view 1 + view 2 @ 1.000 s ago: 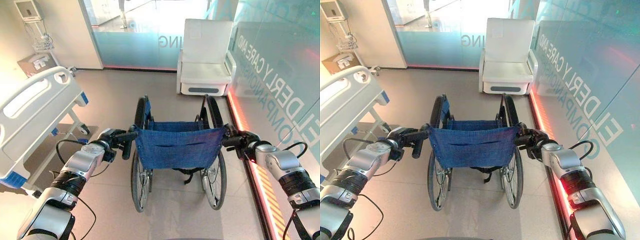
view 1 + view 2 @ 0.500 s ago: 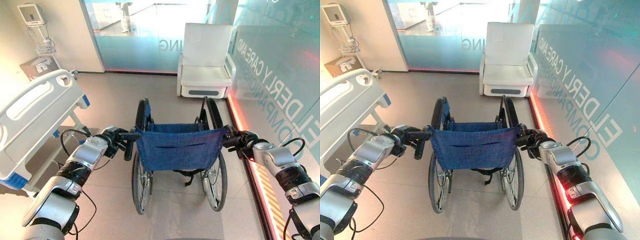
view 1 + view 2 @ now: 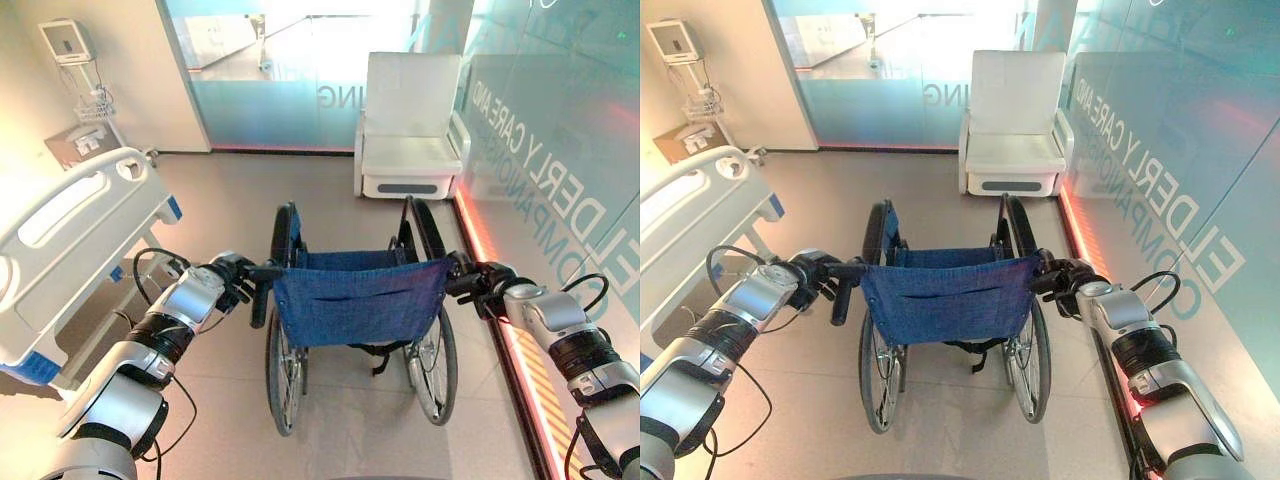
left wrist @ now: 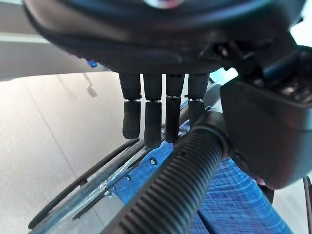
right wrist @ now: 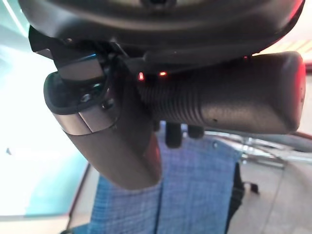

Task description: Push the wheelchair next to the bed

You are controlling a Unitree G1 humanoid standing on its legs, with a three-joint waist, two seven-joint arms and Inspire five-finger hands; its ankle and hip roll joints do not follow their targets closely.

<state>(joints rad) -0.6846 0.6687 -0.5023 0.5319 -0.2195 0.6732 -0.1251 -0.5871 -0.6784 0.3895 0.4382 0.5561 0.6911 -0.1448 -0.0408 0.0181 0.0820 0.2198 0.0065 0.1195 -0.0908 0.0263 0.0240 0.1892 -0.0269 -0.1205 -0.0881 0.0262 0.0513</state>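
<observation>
Wheelchair (image 3: 358, 310), blue sling back toward robot, mid-floor, well apart from hospital bed (image 3: 70, 250) on the left; left hand (image 3: 228, 278) at one ribbed push handle, right hand curled round the other, apparently for steering bedward.

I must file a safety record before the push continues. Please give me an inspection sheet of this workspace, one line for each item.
Surface: smooth beige floor, dry-looking; a lit red strip runs along the glass wall.
Job's things: wheelchair upright, blue fabric back toward the robot, seat unoccupied; bed stands to the left, apart from the wheelchair.
Clutter: nothing seen in the path.
Hands: left hand at the left push handle, right hand at the right push handle, thumb across it.
Cables: nothing seen on the floor ahead.
Surroundings: white armchair ahead by the glass wall; wall monitor beyond the bed.
</observation>
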